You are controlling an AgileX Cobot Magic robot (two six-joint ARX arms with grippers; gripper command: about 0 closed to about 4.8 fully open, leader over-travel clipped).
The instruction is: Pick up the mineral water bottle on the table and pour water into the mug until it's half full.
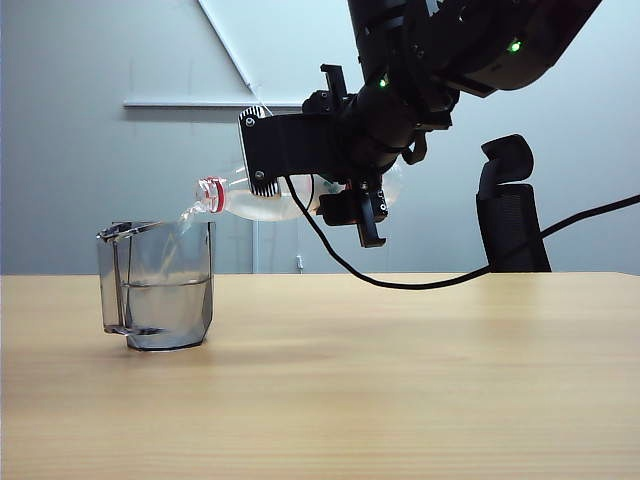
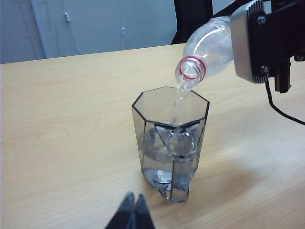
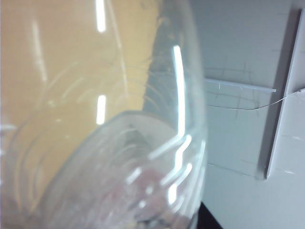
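Right pincer (image 1: 300, 185), upper centre, clamped on tilted bottle (image 1: 250, 200), pouring water (image 2: 178, 102) into mug (image 1: 157, 285) on surface (image 1: 400, 380); left pincer (image 2: 132, 213) together, lower frame.

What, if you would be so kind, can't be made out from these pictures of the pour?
- Mineral water bottle label and rear half: hidden in the exterior view by the right end effector clamping it.
- Right wrist view: the bottle's blurred wall fills most of the frame; mug and end effector pads unseen.
- Left end effector: cut off by the left wrist view's edge; only its closed tips show.
- Mug handle: hard to separate through the smoky glass.
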